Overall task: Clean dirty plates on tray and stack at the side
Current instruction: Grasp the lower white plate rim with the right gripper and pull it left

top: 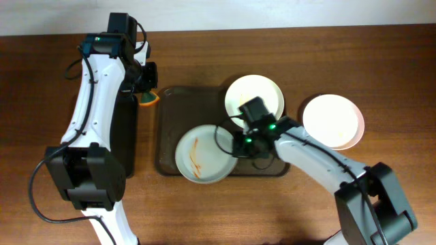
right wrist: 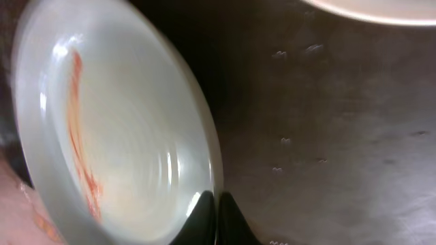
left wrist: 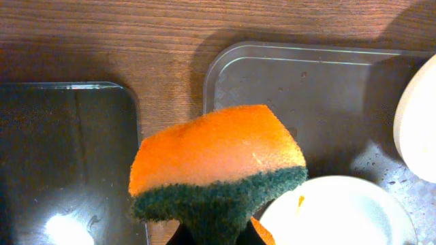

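The dark brown tray [top: 167, 122] holds two plates. A white plate [top: 204, 155] with orange-red sauce streaks sits at its front left; it also shows in the right wrist view [right wrist: 116, 136]. My right gripper [top: 236, 145] is shut on this plate's right rim [right wrist: 216, 204]. A second pale plate [top: 253, 95] sits at the tray's back right. A third plate [top: 332, 121] lies on the table right of the tray. My left gripper [top: 148, 92] is shut on an orange and green sponge [left wrist: 218, 163] above the tray's back left corner [left wrist: 225, 64].
A narrow black tray [top: 126, 136] lies left of the brown tray, under the left arm; it shows in the left wrist view [left wrist: 65, 156]. Wooden table [top: 381, 68] surrounds everything. Black cables hang near both arms.
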